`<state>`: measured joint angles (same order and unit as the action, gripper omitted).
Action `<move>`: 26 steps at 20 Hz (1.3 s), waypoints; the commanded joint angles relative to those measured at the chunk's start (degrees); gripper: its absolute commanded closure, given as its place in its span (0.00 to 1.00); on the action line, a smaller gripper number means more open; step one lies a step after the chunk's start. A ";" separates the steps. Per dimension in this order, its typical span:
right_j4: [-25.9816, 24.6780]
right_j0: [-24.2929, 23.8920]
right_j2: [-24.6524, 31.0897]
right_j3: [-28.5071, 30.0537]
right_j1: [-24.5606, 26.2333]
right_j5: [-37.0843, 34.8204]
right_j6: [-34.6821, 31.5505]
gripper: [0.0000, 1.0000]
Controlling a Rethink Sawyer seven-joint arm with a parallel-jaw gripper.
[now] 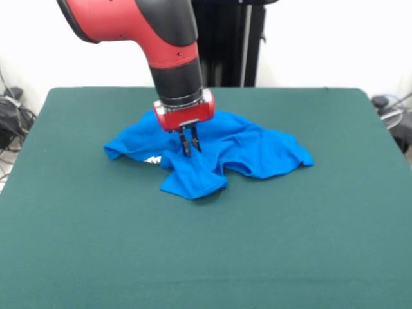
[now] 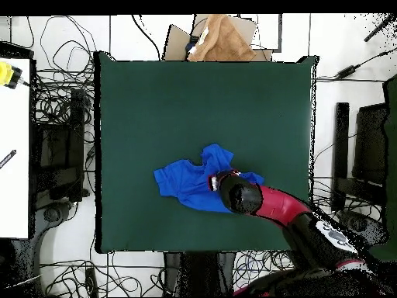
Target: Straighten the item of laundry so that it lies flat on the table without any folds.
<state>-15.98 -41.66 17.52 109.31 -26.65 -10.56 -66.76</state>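
On the tabletop (image 1: 77, 244), toward the robot's side of the middle, we see the item of laundry (image 1: 257, 151) lying crumpled: a blue shirt bunched into ridges, with one flap (image 1: 192, 180) folded out toward the camera in the front view and a sliver of white print (image 1: 153, 159) peeking from under a fold. Its long axis runs across the tabletop, side to side in the front view.

We find the tool (image 1: 190, 149) directly above the shirt's middle, pointing straight down, its tips down at the cloth where the flap joins the main body. The two dark fingers stand close together with only a slim gap between them; we judge they may be pinching a ridge of fabric, but we cannot tell whether cloth is truly caught or merely touched.

So the shirt lies beneath the tool and spreads out to both sides of it, more to the right in the front view. Any coming pull, in our judgement, should run along or away from a fold.

From overhead, the arm (image 2: 271, 203) covers the tool and part of the shirt, so the fingertips are hidden there. Sleeves and collar are hard to make out.
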 commanded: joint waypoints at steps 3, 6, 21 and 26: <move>-0.43 2.92 2.29 0.96 -1.20 -0.60 -8.71 1.00; -0.41 3.09 2.13 0.84 -1.38 -0.90 -8.59 1.00; 8.57 11.02 5.36 0.87 -14.13 -6.69 -14.17 1.00; 13.43 15.96 2.29 -1.11 -17.73 -10.06 -15.74 1.00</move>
<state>-9.36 -31.93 17.44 109.83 -37.82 -12.33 -66.76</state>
